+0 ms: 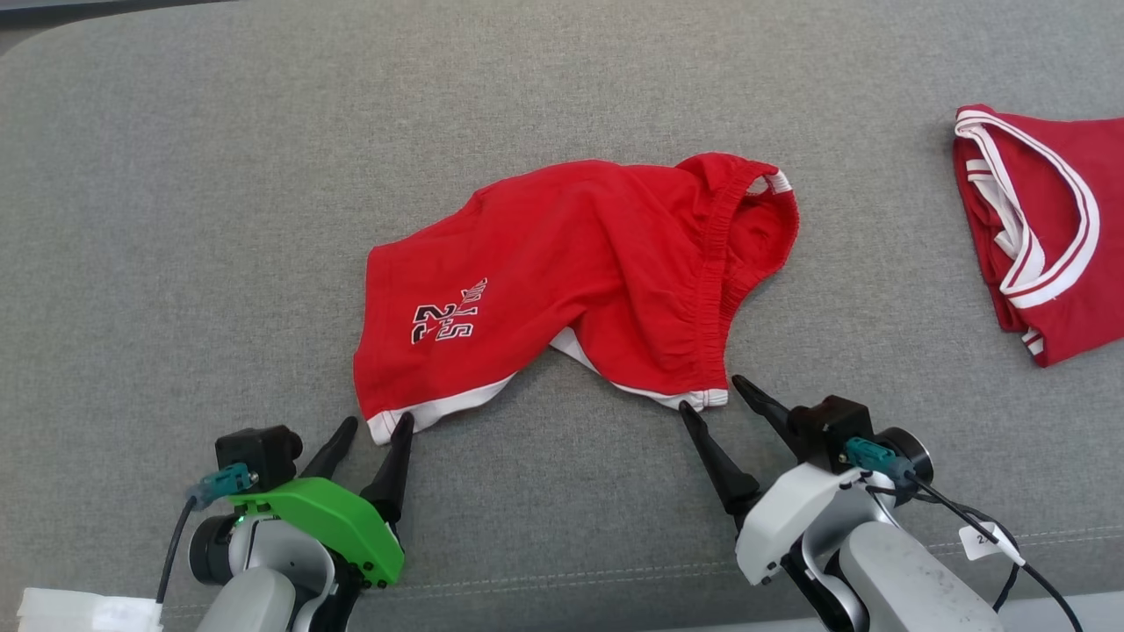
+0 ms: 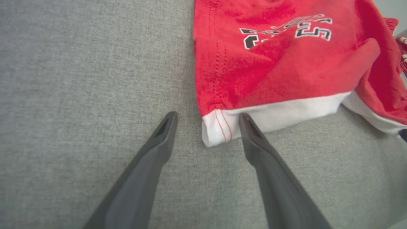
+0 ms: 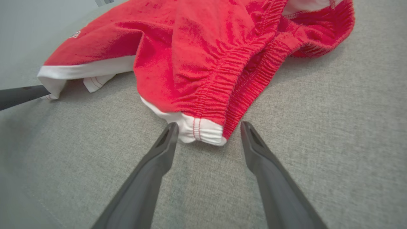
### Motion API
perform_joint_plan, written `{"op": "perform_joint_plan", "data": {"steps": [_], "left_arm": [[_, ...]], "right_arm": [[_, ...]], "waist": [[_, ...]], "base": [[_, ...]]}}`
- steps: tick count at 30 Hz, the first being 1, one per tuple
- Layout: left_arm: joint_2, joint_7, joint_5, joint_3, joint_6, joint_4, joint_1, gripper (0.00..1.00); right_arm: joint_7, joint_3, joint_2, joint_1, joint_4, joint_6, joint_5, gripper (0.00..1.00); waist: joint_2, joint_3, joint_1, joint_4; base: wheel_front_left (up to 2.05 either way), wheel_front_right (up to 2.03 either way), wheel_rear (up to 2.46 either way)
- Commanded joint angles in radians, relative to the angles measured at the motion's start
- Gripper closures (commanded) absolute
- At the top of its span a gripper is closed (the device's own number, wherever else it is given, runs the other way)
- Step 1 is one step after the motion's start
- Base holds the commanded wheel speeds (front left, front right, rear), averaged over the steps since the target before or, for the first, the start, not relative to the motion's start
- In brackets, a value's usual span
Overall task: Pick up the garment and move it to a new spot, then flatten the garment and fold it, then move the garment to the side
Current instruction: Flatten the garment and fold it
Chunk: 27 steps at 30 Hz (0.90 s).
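Observation:
The garment [image 1: 580, 272] is a pair of red shorts with white hem bands and a black-and-white number print, lying rumpled in the middle of the grey surface. My left gripper [image 1: 378, 423] stands open at the white corner of its near left hem [image 2: 219, 128], which lies between the two fingers. My right gripper [image 1: 711, 393] is open too, its fingers straddling the white corner [image 3: 200, 132] where the elastic waistband meets the near right hem. Neither gripper has closed on the cloth.
A second red garment [image 1: 1045, 228] with white striped trim lies at the far right edge. The grey fabric surface [image 1: 176, 219] stretches wide to the left and back. A white label [image 1: 61, 610] lies at the near left corner.

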<state>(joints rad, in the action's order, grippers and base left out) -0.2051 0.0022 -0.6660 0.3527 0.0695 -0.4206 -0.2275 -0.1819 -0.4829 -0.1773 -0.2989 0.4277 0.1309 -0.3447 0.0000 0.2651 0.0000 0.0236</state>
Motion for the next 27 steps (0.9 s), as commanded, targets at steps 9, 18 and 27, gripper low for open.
{"op": "perform_joint_plan", "data": {"steps": [9, 18, 27], "left_arm": [[0.006, -0.01, -0.031, 0.005, 0.028, -0.039, -0.031, 1.0], [-0.016, -0.035, -0.055, -0.016, 0.022, 0.066, 0.014, 1.0], [-0.07, -0.026, -0.056, -0.058, -0.018, 0.291, 0.046, 1.0]], "right_arm": [[-0.024, -0.031, -0.011, -0.039, 0.037, 0.0, -0.014, 1.0], [-0.023, -0.005, -0.035, 0.0, -0.045, 0.0, -0.089, 1.0], [0.049, 0.009, -0.094, 0.058, -0.279, 0.0, -0.195, 1.0]], "waist": [[0.0, 0.002, 0.0, -0.002], [0.0, -0.016, 0.0, 0.004], [0.0, -0.059, 0.0, 0.011]], "base": [[0.0, 0.0, 0.0], [0.0, 0.0, 0.0], [0.0, 0.0, 0.0]]}}
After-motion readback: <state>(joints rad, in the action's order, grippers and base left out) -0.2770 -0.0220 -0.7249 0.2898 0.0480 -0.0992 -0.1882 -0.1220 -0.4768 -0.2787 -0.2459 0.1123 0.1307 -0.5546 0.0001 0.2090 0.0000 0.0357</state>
